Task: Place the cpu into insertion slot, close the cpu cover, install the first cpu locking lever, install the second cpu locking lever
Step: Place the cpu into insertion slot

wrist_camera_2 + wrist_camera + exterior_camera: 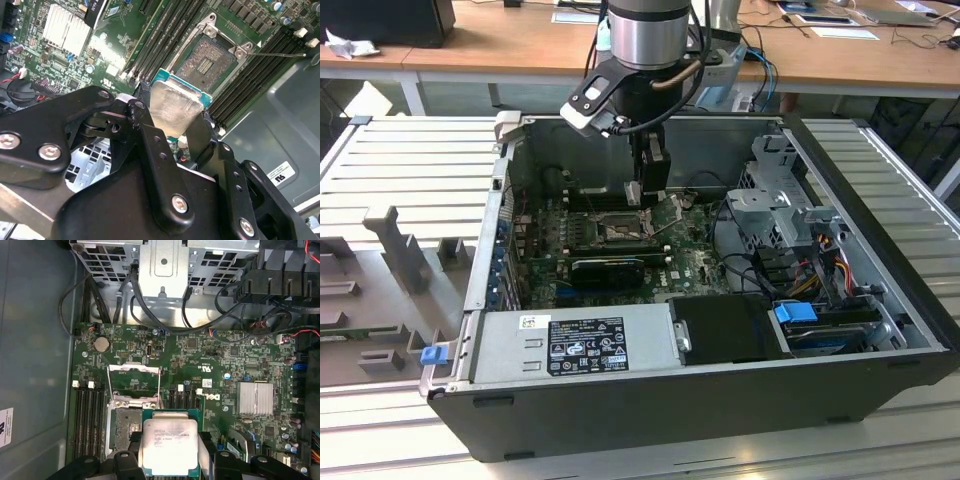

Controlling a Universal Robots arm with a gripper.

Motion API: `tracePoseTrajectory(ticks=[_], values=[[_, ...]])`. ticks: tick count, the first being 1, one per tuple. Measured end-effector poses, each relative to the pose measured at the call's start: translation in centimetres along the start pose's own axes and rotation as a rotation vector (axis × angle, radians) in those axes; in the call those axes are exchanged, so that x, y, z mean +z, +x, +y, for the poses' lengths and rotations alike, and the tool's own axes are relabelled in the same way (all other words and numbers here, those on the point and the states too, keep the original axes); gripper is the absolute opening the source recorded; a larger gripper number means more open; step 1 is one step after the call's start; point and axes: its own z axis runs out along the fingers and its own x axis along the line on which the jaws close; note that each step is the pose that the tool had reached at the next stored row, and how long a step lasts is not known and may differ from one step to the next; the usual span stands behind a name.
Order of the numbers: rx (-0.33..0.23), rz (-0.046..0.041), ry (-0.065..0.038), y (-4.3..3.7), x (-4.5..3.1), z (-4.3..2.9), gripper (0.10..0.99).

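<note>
My gripper [172, 114] is shut on the cpu [171, 106], a silver-topped square chip on a green-edged board, gripped on two opposite edges by the black fingers [142, 107]. In the first wrist view the cpu [167, 445] hangs above the board, partly over and beside the insertion slot [124, 427], whose dull pin field lies bare. The cpu cover [135, 376] stands swung open beyond the slot, with a thin locking lever [159, 385] raised along its side. The exterior view has the gripper [647, 192] low inside the case, just above the insertion slot [615, 232].
Long black memory slots [90, 415] flank the socket. A finned silver heatsink [255, 397] and a black expansion card [605, 268] sit nearby. The power supply [575, 340], drive cage [780, 200] and loose cables [760, 265] crowd the case.
</note>
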Motion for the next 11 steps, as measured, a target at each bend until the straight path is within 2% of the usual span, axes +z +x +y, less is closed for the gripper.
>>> tracePoseTrajectory(ticks=[11], values=[[0.000, 0.0007, 0.000, 0.00, 1.02, -0.07, 0.525]])
